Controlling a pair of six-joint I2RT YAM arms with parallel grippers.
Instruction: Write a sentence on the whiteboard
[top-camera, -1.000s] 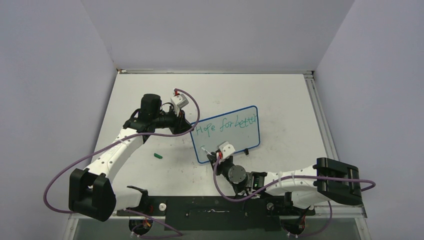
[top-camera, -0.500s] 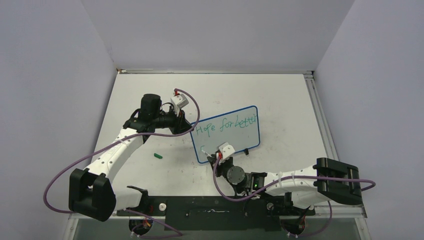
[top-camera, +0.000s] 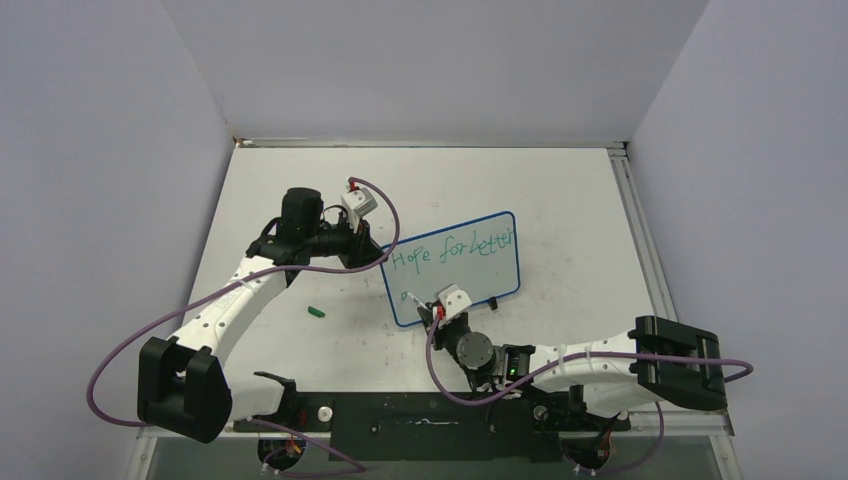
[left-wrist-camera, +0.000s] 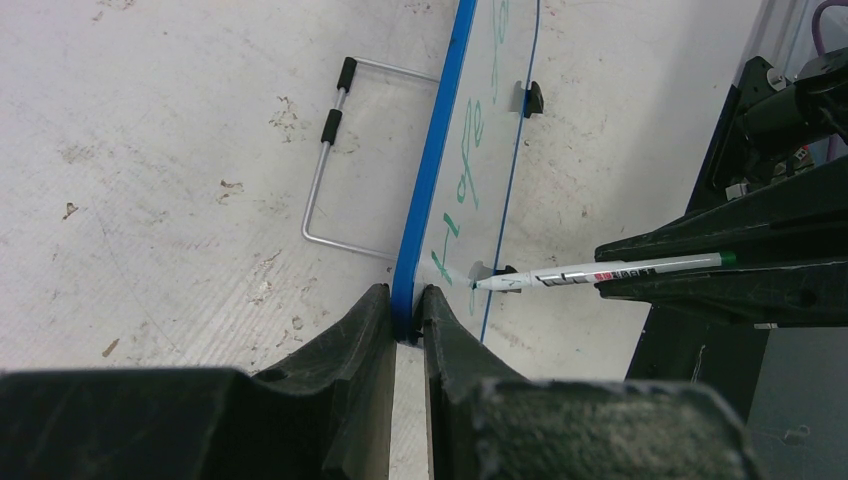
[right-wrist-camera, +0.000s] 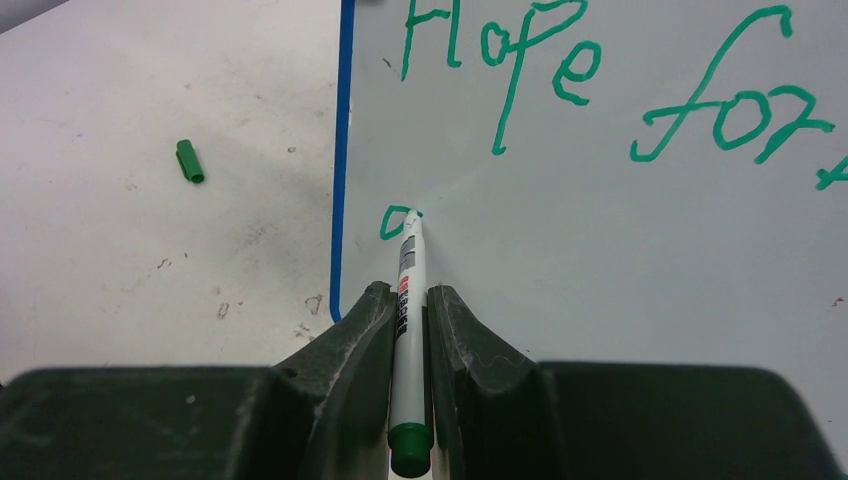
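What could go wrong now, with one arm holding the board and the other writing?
The left gripper pinches only the thin blue edge of the whiteboard, so the marker pushing might tilt it. The right gripper holds that marker between two narrow fingers; it may slip and spoil the half-made letter.

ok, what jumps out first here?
The green sentence, reading "Hope for better", on the blue-framed whiteboard mid-table. The right end effector grips a marker, tip on the whiteboard at the start of a second line. The left end effector pinches the whiteboard's left edge.
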